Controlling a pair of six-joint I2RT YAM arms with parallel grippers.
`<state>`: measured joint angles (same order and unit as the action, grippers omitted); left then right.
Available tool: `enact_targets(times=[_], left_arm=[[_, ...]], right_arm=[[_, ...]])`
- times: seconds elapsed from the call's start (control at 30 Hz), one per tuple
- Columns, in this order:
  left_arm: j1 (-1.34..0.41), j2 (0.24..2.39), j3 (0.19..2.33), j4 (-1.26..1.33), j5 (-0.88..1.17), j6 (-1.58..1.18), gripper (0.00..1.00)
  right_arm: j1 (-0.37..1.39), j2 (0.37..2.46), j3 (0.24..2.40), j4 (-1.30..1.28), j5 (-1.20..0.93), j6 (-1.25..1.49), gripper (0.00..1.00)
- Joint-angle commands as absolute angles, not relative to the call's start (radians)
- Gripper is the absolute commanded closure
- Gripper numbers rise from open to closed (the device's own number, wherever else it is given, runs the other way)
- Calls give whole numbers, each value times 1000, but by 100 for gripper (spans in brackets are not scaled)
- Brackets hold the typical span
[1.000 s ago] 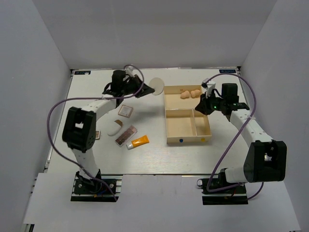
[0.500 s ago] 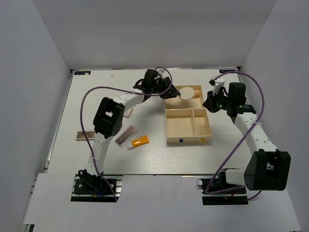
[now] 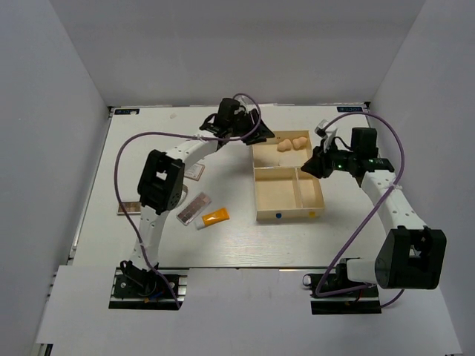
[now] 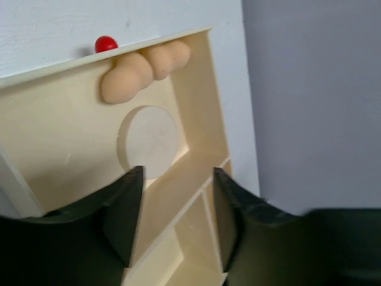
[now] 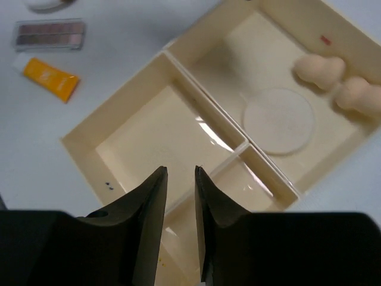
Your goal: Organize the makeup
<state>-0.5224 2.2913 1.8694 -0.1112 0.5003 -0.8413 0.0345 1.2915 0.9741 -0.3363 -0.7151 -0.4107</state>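
The cream tray (image 3: 286,216) stands right of centre. Two peach sponges (image 3: 293,142) (image 4: 140,68) (image 5: 336,80) and the round cream puff (image 4: 149,141) (image 5: 278,121) lie in its long far compartment. My left gripper (image 3: 256,136) (image 4: 177,171) hovers open over that compartment's left end, nothing between its fingers. My right gripper (image 3: 315,165) (image 5: 180,170) hangs above the two smaller compartments, jaws slightly open and empty. On the table left of the tray lie the orange tube (image 3: 214,217) (image 5: 47,78), the long palette (image 3: 194,208) (image 5: 50,33) and the square compact (image 3: 195,171). The white egg-shaped piece (image 5: 44,3) shows only in the right wrist view.
A flat brown piece (image 3: 128,208) lies near the table's left edge. The left arm's purple cable (image 3: 119,159) loops over the left half. White walls enclose the table on three sides. The tray's two near compartments (image 5: 161,143) hold nothing.
The left arm moved a little right, over the tray; the puff that lay beside the tray is now inside it, and that gripper opened. The right jaws parted slightly.
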Motion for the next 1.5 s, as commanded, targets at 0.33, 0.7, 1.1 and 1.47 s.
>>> enact_targets(times=[0.33,0.7,1.1,1.47], left_arm=[[-396,1434,1146,-293,162,-748,100],[-345,953,884,-797,-284,-946,21],[-345,709,836,-1084,-429,-1202,14],[-345,680,842,-1140,-419,-1266,12]], right_arm=[[406,1497,1157,-650,-996,-956,82],[750,1822,1340,-474,-723,-885,39],[919,1988,1439,-439,-614,-891,32],[977,2085,1467,-362,-515,-864,32]])
